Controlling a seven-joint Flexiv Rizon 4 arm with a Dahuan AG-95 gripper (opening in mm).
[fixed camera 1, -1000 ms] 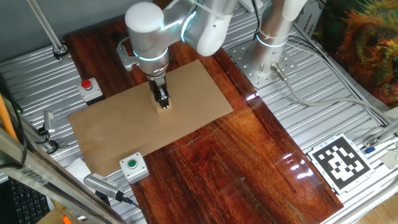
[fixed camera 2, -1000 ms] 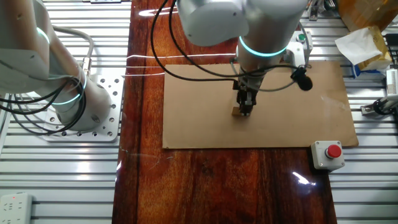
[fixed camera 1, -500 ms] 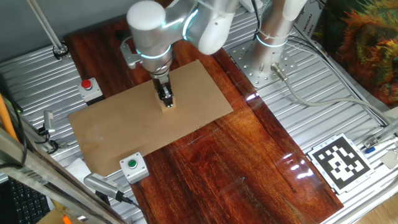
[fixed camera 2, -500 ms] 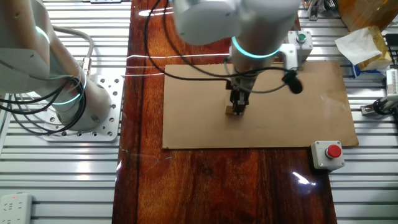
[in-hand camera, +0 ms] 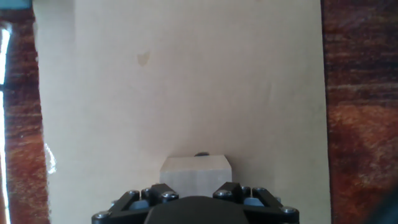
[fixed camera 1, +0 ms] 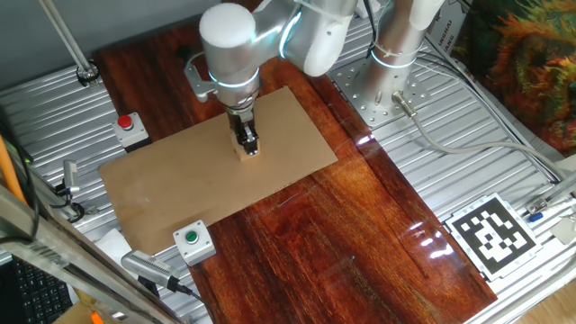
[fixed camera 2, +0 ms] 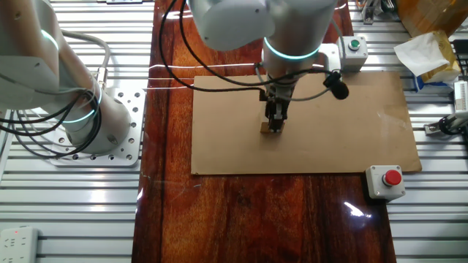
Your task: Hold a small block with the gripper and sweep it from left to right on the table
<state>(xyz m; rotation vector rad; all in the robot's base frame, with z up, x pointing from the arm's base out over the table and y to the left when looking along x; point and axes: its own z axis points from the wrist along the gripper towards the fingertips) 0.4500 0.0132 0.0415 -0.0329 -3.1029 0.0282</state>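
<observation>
My gripper (fixed camera 1: 248,144) is shut on the small block (fixed camera 1: 249,151), a light tan wooden cube, and holds it down on the tan board (fixed camera 1: 180,180) that lies on the reddish-brown table (fixed camera 1: 360,234). In the other fixed view the gripper (fixed camera 2: 274,123) stands near the board's middle, with the block (fixed camera 2: 268,128) at its tip. In the hand view the block (in-hand camera: 194,171) sits between the black fingers (in-hand camera: 140,199) at the bottom edge, with a small black dot just behind it.
A white box with a red button (fixed camera 1: 130,126) and one with a green button (fixed camera 1: 191,240) stand beside the board's edges. My own white arm's column (fixed camera 1: 400,45) stands on a metal plate at the back. A tag marker (fixed camera 1: 490,232) lies on the ribbed metal surround.
My gripper has slid the block steadily along the board, to the right in one fixed view and to the left in the other. Nothing else moved.
</observation>
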